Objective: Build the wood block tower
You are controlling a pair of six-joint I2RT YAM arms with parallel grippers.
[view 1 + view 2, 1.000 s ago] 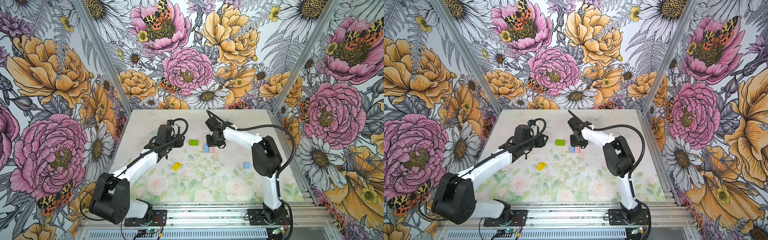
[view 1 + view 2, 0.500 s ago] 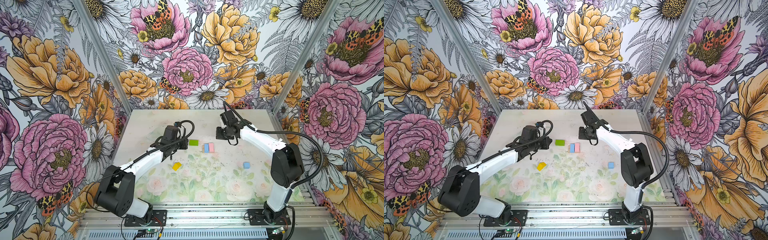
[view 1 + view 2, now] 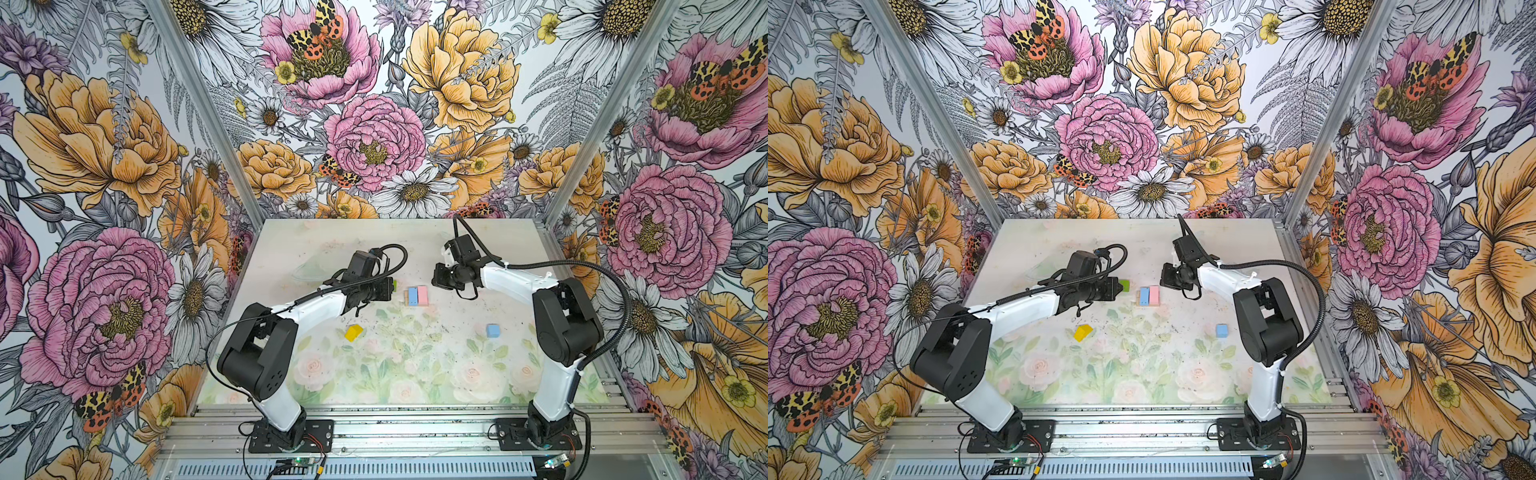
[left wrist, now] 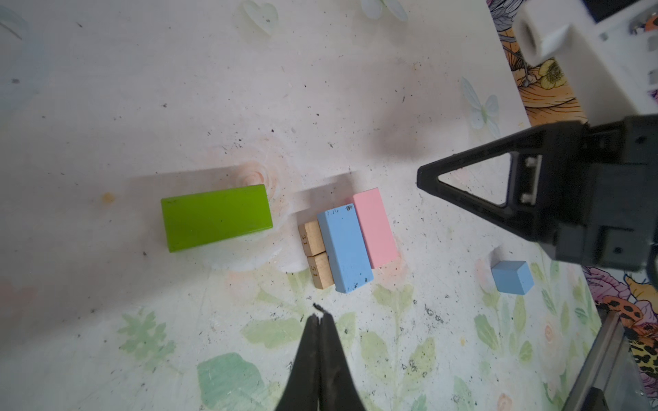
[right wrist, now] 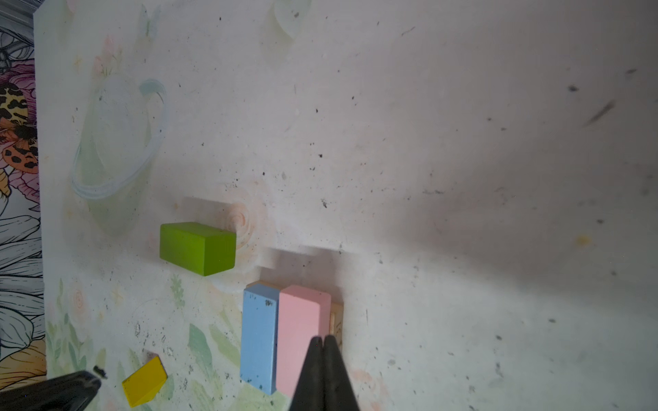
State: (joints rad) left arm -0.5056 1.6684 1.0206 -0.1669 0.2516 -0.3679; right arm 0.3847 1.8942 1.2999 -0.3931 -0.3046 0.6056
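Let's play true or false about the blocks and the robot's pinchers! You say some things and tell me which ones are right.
1. The light blue brick and pink brick lie side by side on the tan planks. True.
2. The green brick sits on top of the pink brick. False: it lies on the table, apart from them.
3. The left gripper holds the yellow roof piece. False: it is shut and empty; the piece lies on the table.
4. The light blue cube stands alone on the table. True.
5. The right gripper is shut and empty. True.
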